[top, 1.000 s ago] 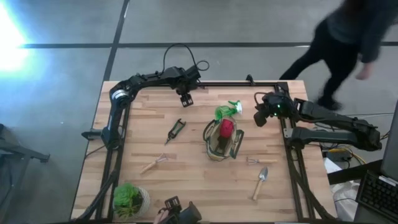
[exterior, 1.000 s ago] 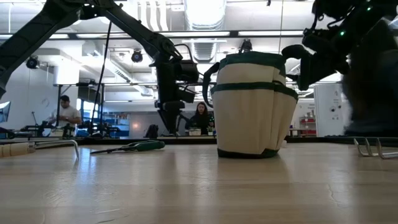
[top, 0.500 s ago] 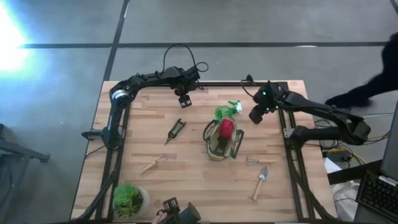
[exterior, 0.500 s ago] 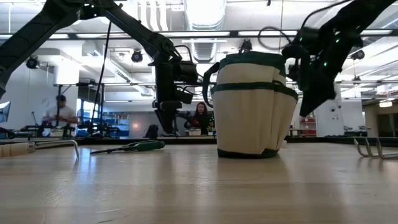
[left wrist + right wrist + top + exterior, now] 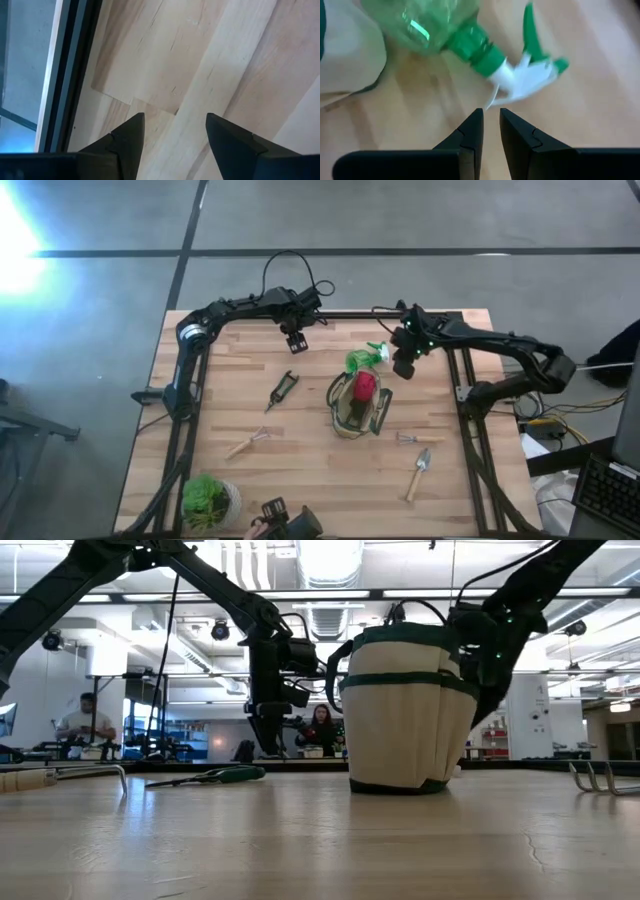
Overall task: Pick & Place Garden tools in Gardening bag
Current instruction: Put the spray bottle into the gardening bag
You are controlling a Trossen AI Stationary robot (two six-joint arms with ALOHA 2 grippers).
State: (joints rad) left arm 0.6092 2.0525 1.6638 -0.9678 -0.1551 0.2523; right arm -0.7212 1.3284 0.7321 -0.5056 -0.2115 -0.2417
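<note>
The wooden table (image 5: 300, 480) carries everything, with both dark arms reaching in from its left and right sides. Near its middle stands the gardening bag (image 5: 354, 406), a round beige tote with dark trim; a red-handled tool (image 5: 365, 386) pokes up inside it. In the low view the bag (image 5: 405, 710) sits upright.

At the near left corner is the leafy plant in its pale pot (image 5: 209, 500).

The green spray bottle (image 5: 363, 358) lies on its side just beyond the bag on the far side, its body close against the bag, its white and green trigger head (image 5: 530, 75) pointing right.

The right gripper (image 5: 403, 364) hovers just right of the bottle's head; its jaws are nearly pressed together, with only a thin gap, holding nothing (image 5: 490, 131).

The left gripper (image 5: 298, 340) hangs above bare wood at the far left, jaws spread and empty (image 5: 172, 137).

Left of the bag lie the black pruners (image 5: 283, 389) and, nearer, a wooden-handled fork (image 5: 247, 442). To the bag's right, nearer, are the small rake (image 5: 409, 439) and the trowel (image 5: 418, 473).
</note>
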